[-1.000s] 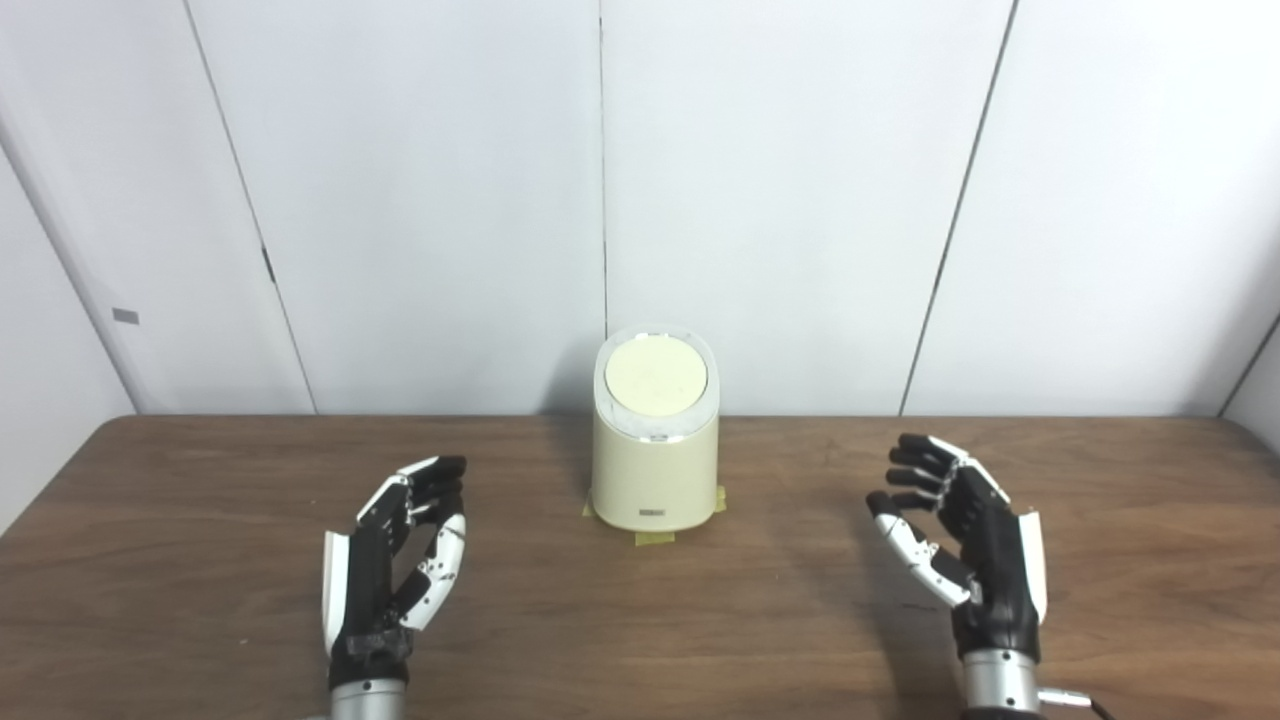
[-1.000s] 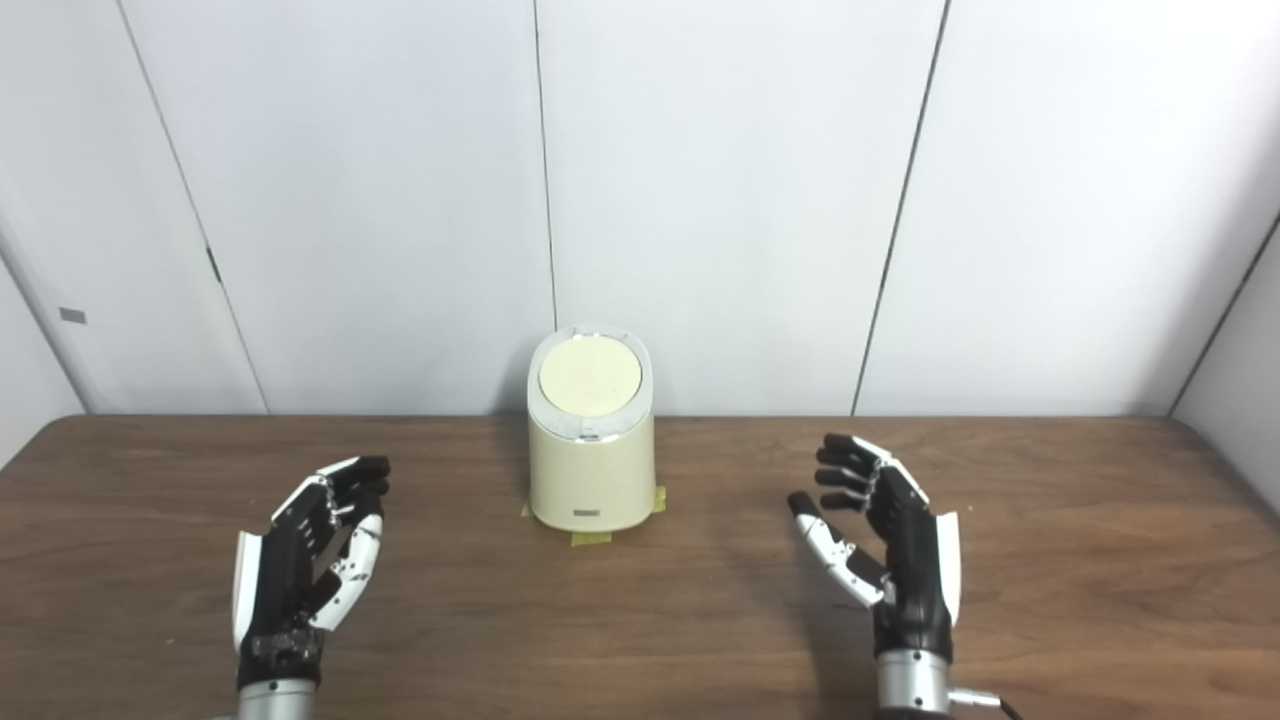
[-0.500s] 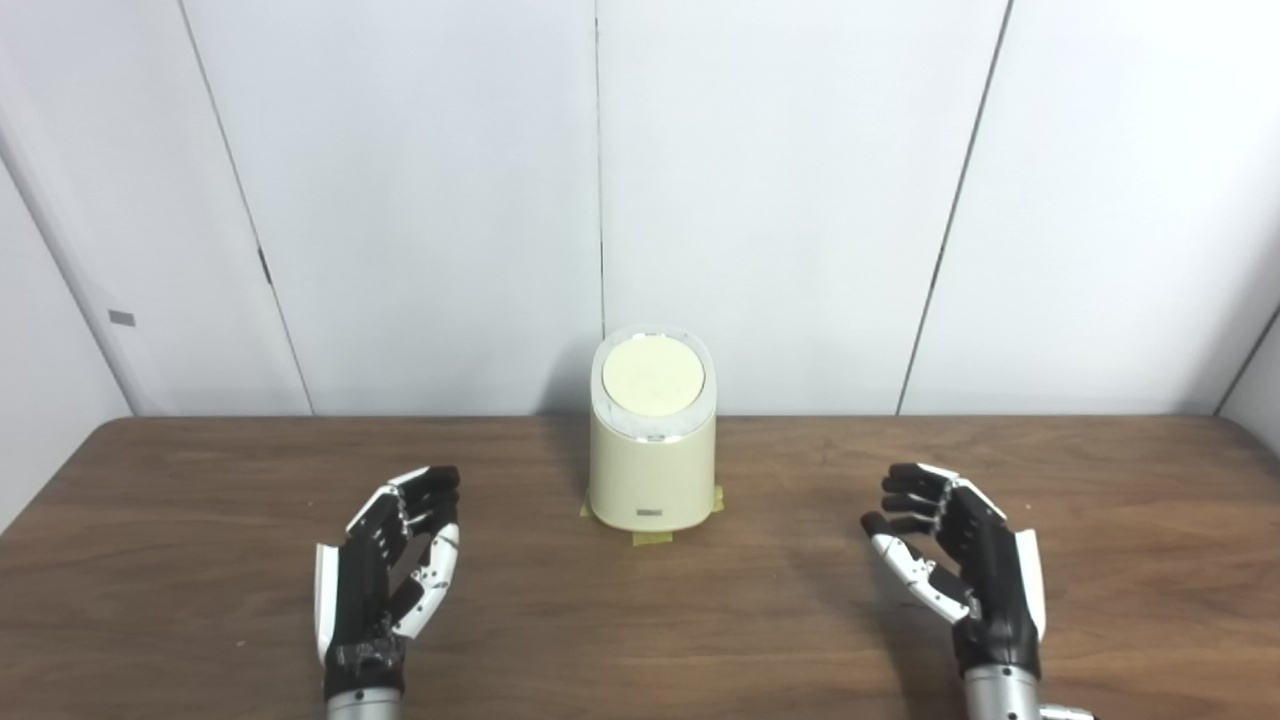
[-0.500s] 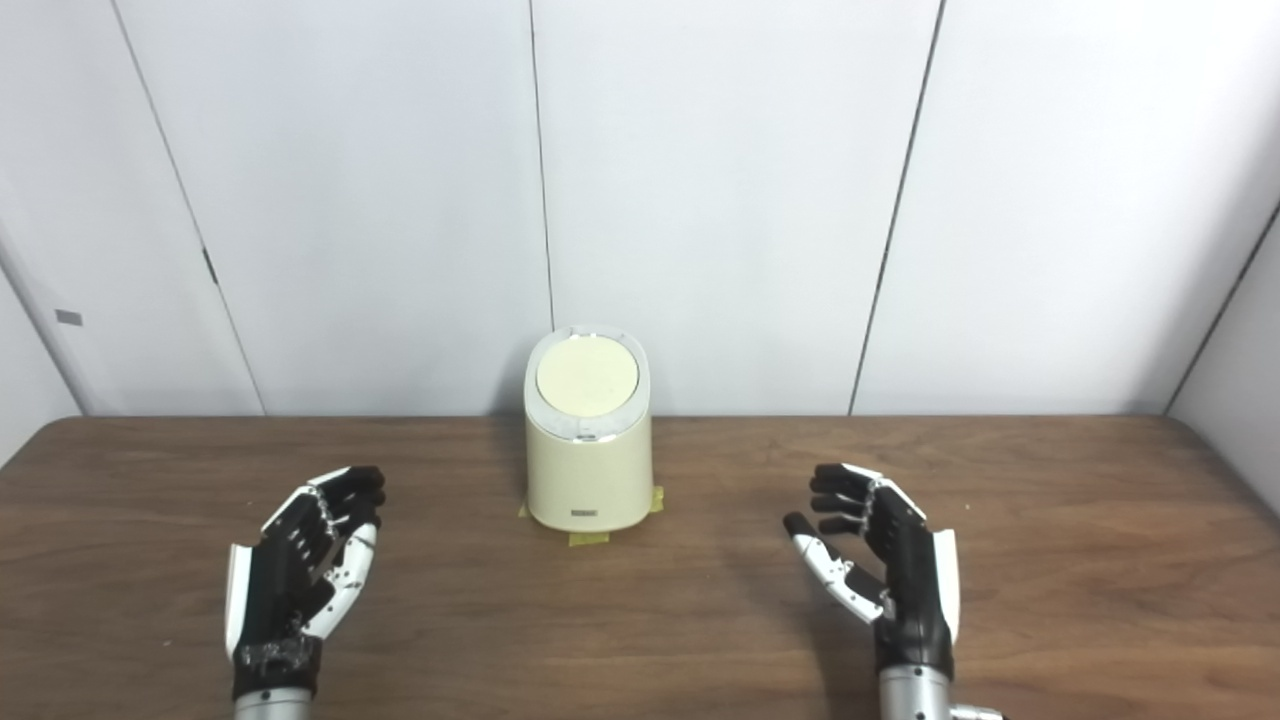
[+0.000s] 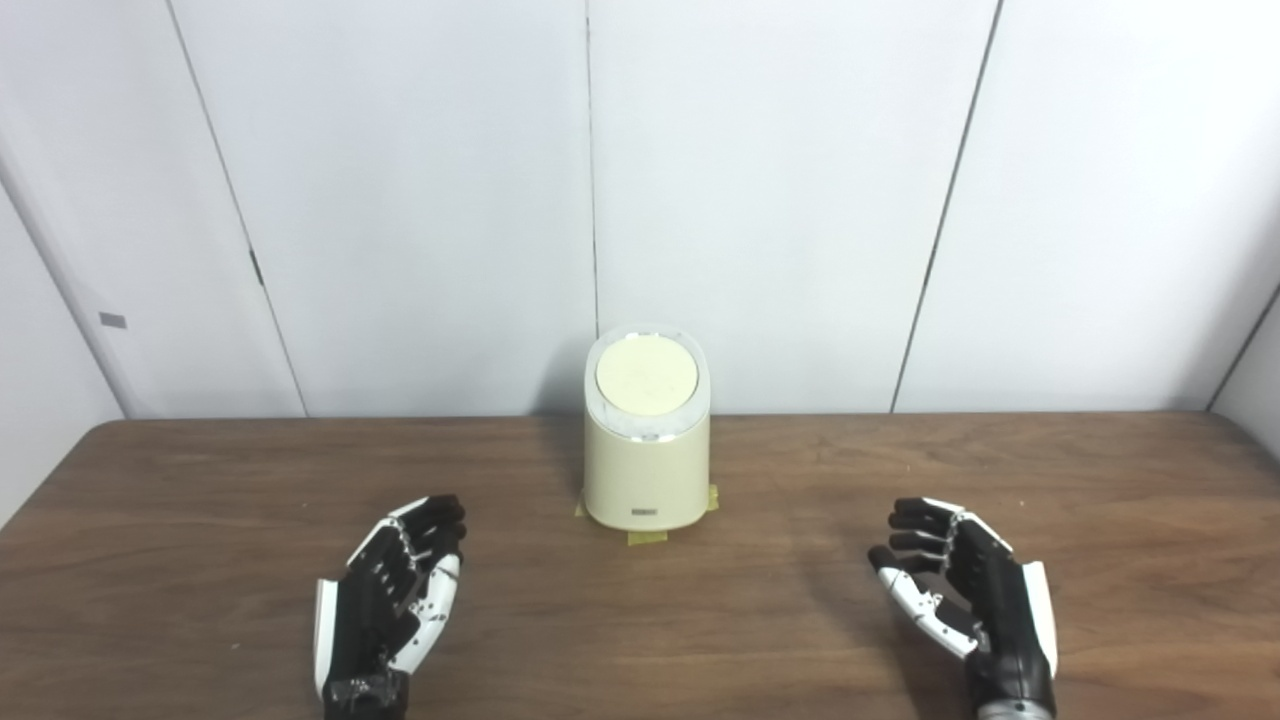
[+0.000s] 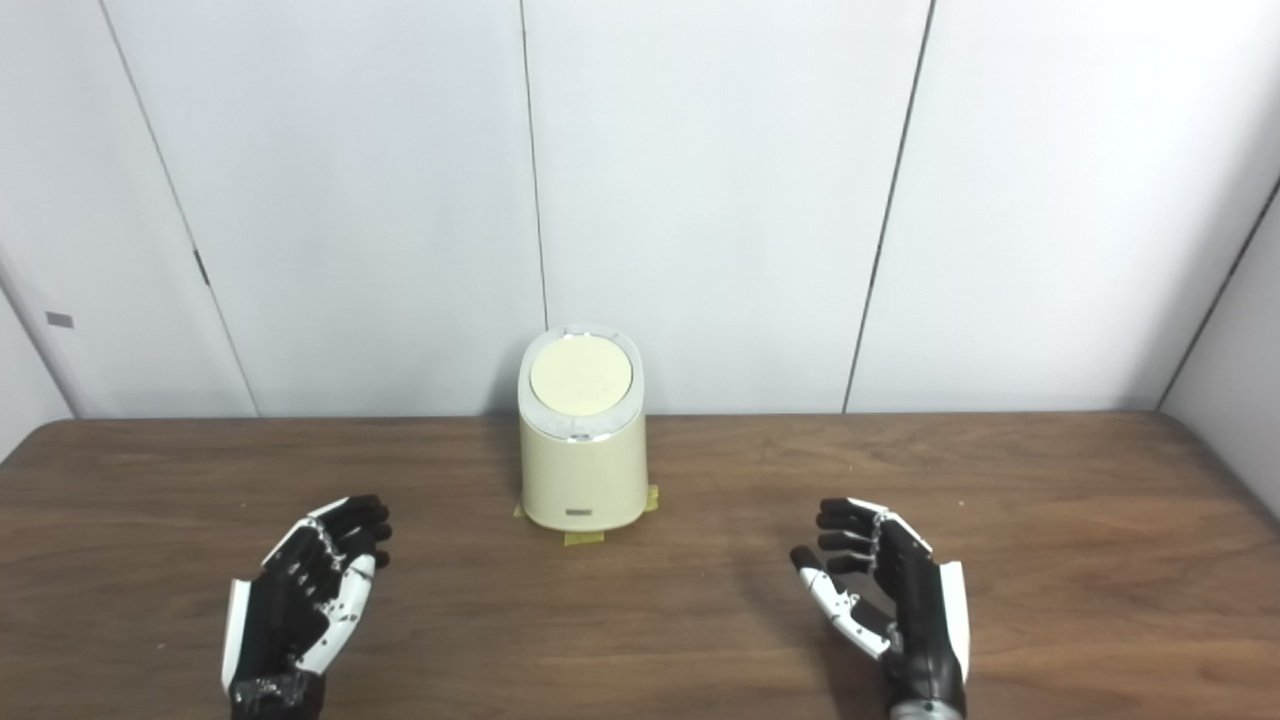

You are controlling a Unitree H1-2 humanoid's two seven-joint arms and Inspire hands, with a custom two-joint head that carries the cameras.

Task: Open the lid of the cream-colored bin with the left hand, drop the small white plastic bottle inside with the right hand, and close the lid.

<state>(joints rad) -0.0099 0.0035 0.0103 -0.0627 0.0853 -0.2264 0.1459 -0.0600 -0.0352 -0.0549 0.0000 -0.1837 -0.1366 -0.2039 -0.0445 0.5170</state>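
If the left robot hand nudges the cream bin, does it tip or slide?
Probably neither: the cream bin looks anchored by yellow tape tabs at its base. Tall with a narrow footprint, so a high push might rock it. Smooth wall likely slippery.

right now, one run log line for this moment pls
left hand: open, empty | right hand: open, empty | cream-colored bin: upright on table | lid: closed | bottle: not in view

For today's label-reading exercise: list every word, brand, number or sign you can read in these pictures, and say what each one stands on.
No text is readable.
Small dark label low on the front of the cream-colored bin: too small and blurred to read.
Small grey tag on the wall panel at left: no readable characters.
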